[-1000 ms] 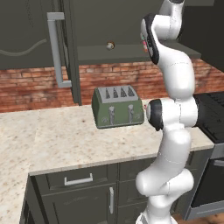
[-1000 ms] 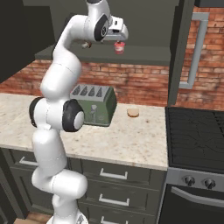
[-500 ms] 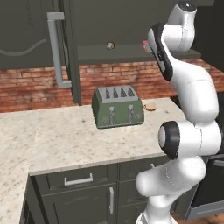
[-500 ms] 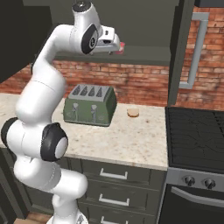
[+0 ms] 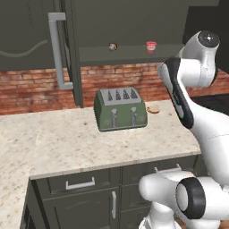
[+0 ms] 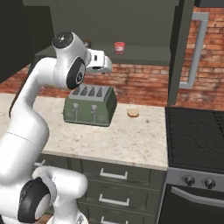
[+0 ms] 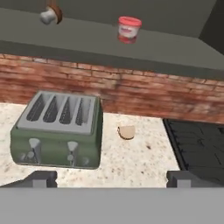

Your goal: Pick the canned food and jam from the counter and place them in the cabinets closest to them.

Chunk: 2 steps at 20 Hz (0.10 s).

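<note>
The jam (image 7: pixel 129 29) is a small pinkish-red jar standing upright on the shelf of the open dark grey cabinet (image 7: pixel 109 48), also seen in the base views (image 5: pixel 151 46) (image 6: pixel 119 47). My gripper (image 7: pixel 111 178) is open with nothing between its fingertips (image 7: pixel 43 177). It hangs back from the shelf, above the beige counter (image 7: pixel 140 164), well apart from the jam. The white hand (image 6: pixel 99 61) sits left of and slightly below the jar. The canned food is out of view.
A green toaster (image 5: pixel 120 109) (image 7: pixel 57 131) stands on the counter below the shelf, with a flat tan disc (image 7: pixel 127 132) to its right. A small brown-and-white mushroom (image 7: pixel 51 15) lies on the shelf left of the jam. The black stove (image 6: pixel 197 135) borders the counter. The cabinet door (image 5: pixel 57 51) stands open.
The jam was in my gripper at the shelf a second ago. It now stands free on the shelf, and the hand has opened and drawn back and down.
</note>
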### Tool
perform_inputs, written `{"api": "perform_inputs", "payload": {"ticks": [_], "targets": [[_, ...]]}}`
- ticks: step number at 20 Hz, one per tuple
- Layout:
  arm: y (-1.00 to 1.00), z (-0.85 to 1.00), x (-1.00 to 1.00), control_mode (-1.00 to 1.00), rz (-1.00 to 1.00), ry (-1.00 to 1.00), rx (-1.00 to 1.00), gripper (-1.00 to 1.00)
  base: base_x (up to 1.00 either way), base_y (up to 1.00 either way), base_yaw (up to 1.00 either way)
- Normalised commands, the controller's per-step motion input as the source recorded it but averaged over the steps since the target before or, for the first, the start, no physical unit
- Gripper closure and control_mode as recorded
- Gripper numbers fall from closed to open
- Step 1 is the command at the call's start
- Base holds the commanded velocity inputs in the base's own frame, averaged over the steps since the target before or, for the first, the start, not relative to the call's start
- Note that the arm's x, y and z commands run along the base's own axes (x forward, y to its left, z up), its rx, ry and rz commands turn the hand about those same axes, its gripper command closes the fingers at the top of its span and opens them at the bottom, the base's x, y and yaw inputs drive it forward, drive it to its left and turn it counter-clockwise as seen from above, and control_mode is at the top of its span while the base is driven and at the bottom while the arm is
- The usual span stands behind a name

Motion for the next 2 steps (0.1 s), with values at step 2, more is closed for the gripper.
{"api": "perform_inputs", "payload": {"ticks": [2], "targets": [[-0.08, -0.13, -1.0, -1.0, -0.05, -0.25, 0.07, -1.0, 0.0, 0.0, 0.0]]}}
